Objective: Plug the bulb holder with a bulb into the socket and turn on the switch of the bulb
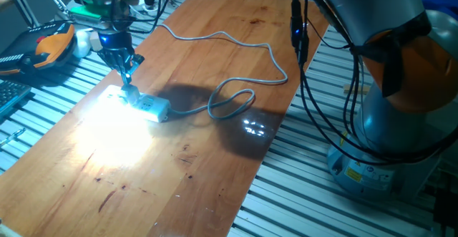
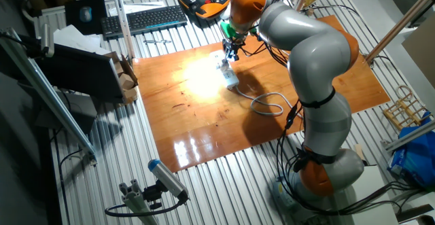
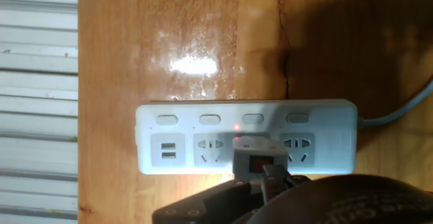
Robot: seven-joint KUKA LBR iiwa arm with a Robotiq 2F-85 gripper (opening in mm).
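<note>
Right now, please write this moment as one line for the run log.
stage: switch step | bulb holder: plugged into power strip | bulb: lit, glare on table | hand: low over holder, gripper shut, empty

above socket (image 3: 247, 137): bulb holder (image 3: 256, 158) blocks | right: grey cable (image 1: 230, 94) loops | left: bare table (image 1: 107, 172)

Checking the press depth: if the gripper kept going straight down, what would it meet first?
Probably the bulb holder, already directly under the gripper and seated in the socket; whether they touch is unclear.
</note>
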